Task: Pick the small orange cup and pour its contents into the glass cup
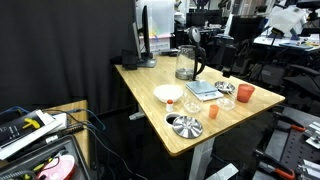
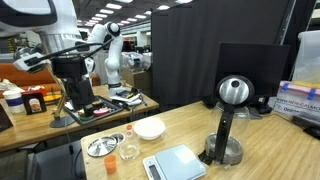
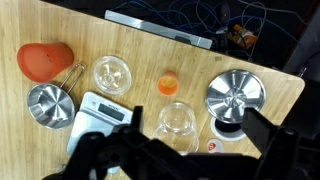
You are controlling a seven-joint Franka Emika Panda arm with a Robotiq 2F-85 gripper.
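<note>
Gripper (image 3: 190, 150): seen in the wrist view as a dark, blurred shape coming in from the bottom edge. Its two fingers stood wide apart and held nothing.
Arm (image 2: 62, 45): in an exterior view it hung high above and off to one side of the things on the table.
Small orange cup (image 3: 168, 82): stood upright on the table (image 3: 100, 35), free of the gripper. In the wrist view it was near the middle of the spread. It also showed in an exterior view (image 1: 213, 112).
Glass cup (image 3: 177, 120): upright, just beside the small orange cup but not touching it. In an exterior view (image 2: 129, 150) it stood next to the metal dish.
Second clear glass (image 3: 112, 73): upright, on the other side of the small orange cup, beside the scale.
Big orange cup (image 3: 45, 60): near the edge of the wrist view, well apart from the small one.
Metal measuring cup (image 3: 47, 105): just beside the big orange cup, its handle pointing toward the second clear glass.
Scale (image 3: 100, 110): flat on the table between the metal measuring cup and the glass cup, partly covered by the gripper.
Metal dish (image 3: 235, 95): round and shiny, near the table's corner.
White bowl (image 1: 168, 93): on the table, in both exterior views.
Jug (image 1: 187, 63): tall, with a black handle, toward the back of the table.
</note>
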